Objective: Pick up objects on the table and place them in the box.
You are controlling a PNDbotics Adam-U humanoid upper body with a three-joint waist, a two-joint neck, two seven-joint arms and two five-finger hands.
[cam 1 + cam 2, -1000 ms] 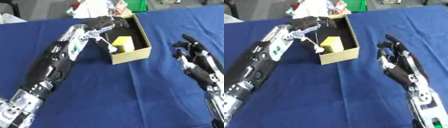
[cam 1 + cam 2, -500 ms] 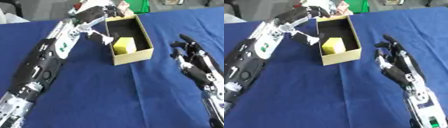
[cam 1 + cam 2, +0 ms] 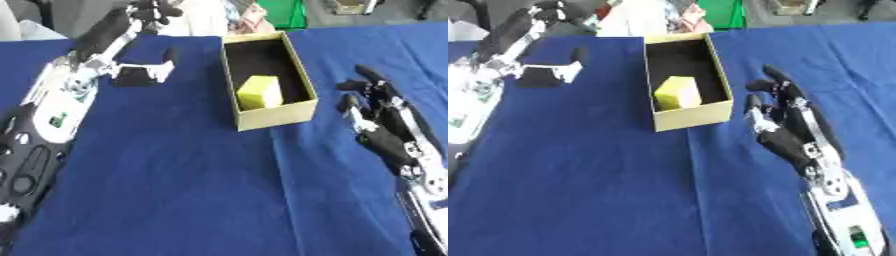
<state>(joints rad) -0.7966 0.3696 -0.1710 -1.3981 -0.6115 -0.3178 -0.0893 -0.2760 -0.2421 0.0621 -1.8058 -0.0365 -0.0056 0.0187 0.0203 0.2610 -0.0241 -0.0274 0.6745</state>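
Observation:
An open tan cardboard box (image 3: 302, 107) stands on the blue cloth at the back middle. A yellow block (image 3: 260, 92) lies inside it near the front wall, on the dark floor. My left arm runs up the left side, and its hand (image 3: 152, 8) is at the far top edge, left of the box and off it, blurred. Its thumb juts toward the box over the cloth. My right hand (image 3: 791, 131) rests open to the right of the box, fingers pointing away, holding nothing.
The blue table cloth (image 3: 192, 180) fills the near and middle area. Behind the box at the table's far edge lie a green thing (image 3: 285, 12) and white and coloured clutter (image 3: 238, 16).
My left hand has drawn back from above the box toward the far left edge. The yellow block stays in the box. My right hand has hardly moved.

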